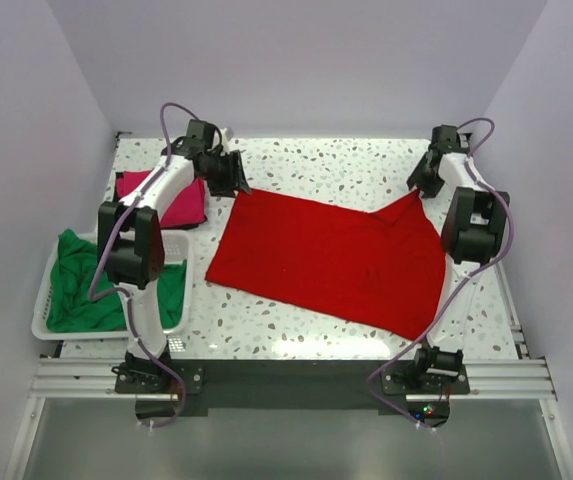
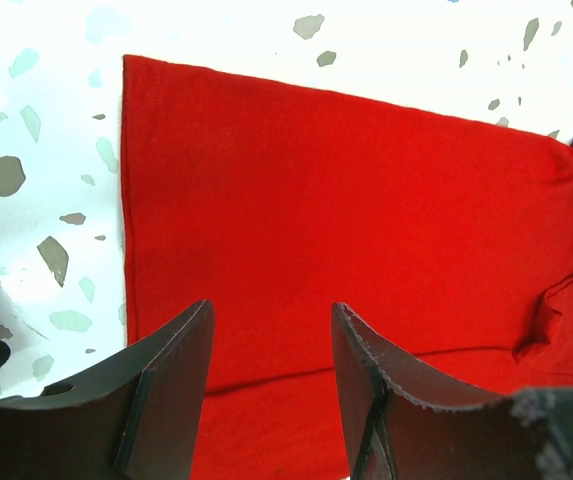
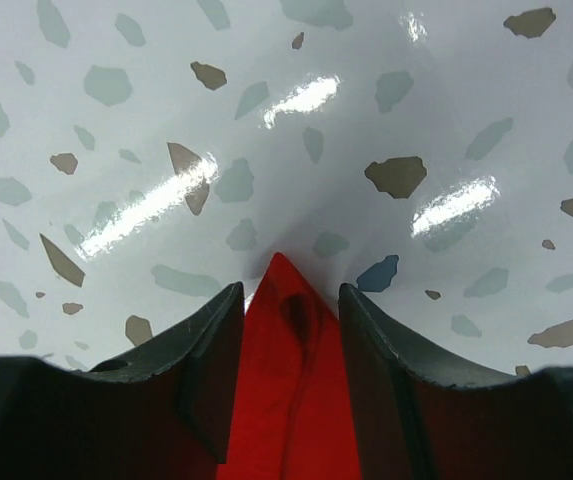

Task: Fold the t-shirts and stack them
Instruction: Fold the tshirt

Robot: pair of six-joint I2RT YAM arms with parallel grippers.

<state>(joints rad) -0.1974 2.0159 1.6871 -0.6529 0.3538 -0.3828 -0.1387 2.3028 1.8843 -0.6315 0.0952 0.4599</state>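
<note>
Right against the lens, your right claw [image 3: 291, 292] has the red t-shirt [image 3: 288, 400] between its two dark fingers [image 3: 201, 370]. They stand about half apart and are closing on a bunched corner of cloth, whose tip pokes out ahead of them. From above, the shirt lies spread across the middle of the surface [image 1: 366, 165], a little askew, with its far right corner tented up into that claw.

Your left claw [image 2: 271, 312] hangs over the far left corner, its fingers partly apart with nothing between them. The cloth under it lies flat.

The step in hand looks like taking both far corners for the first fold. Bring the left claw straight down and bite well inside the hem, not on the very edge. Then lift both corners together, so that the far edge stays taut as you carry it toward the near hem. Mind the wrinkle on the right side, which may fold in crooked.

The surface is glossy white with grey and brown flecks, and it throws glare. A white basket [image 1: 44, 300] at its left edge holds the green t-shirt [image 1: 76, 285]. The magenta-pink t-shirt [image 1: 181, 200] lies beyond the basket, partly hidden by the left arm [image 1: 141, 250]. Pale lilac walls [image 1: 296, 60] close in three sides.
</note>
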